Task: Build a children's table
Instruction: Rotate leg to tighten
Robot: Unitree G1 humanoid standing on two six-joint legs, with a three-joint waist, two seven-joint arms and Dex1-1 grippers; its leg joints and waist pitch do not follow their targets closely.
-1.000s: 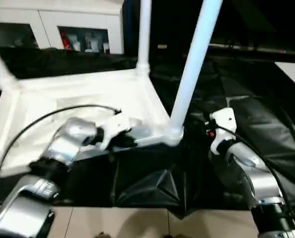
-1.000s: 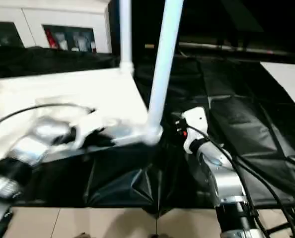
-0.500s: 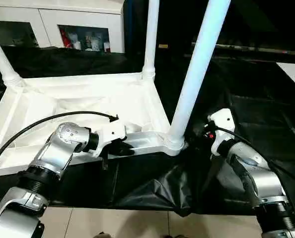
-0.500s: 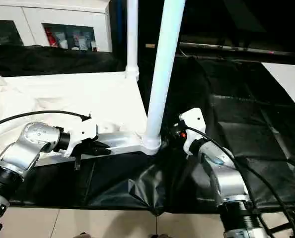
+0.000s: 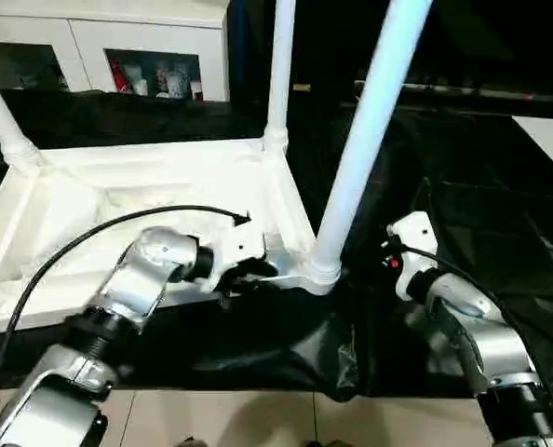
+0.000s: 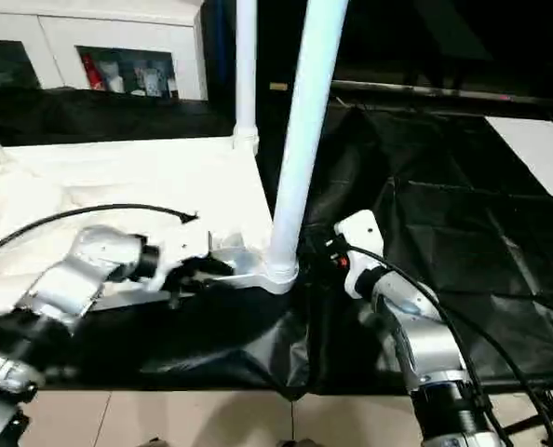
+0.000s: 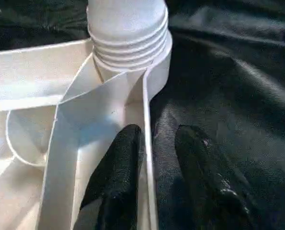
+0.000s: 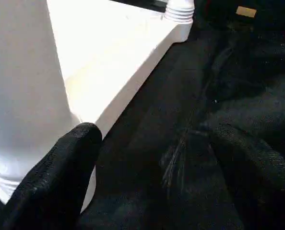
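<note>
Across the black sheet (image 5: 463, 214), in the left eye view, the table top (image 5: 155, 186) lies underside up, with three legs standing in its corner sockets. The near-right leg (image 5: 360, 140) rises steeply and leans a little to the right. The left gripper (image 5: 249, 275) sits at the top's near rim, just beside that leg's socket (image 5: 318, 270). The right gripper (image 5: 388, 256) waits just past the same corner, over the sheet. A white cabinet (image 5: 100, 47) stands behind.

From the right eye view, the near-right leg runs up out of the picture, and its base lies between the two grippers; the left one looks the closer to the rim.

Looking along the left wrist view, the two black fingers (image 7: 118, 187) straddle the thin rim wall (image 7: 147, 158), one inside the top and one outside over the sheet. Whether they actually pinch the wall I cannot tell. The ribbed collar of the leg stands straight ahead of them.

Seen in the right wrist view, the fingers (image 8: 61, 177) are spread wide and hold nothing. One lies near the leg's base; the other is well apart, over the sheet. To grasp the leg, this gripper would have to move toward it, I judge.
</note>
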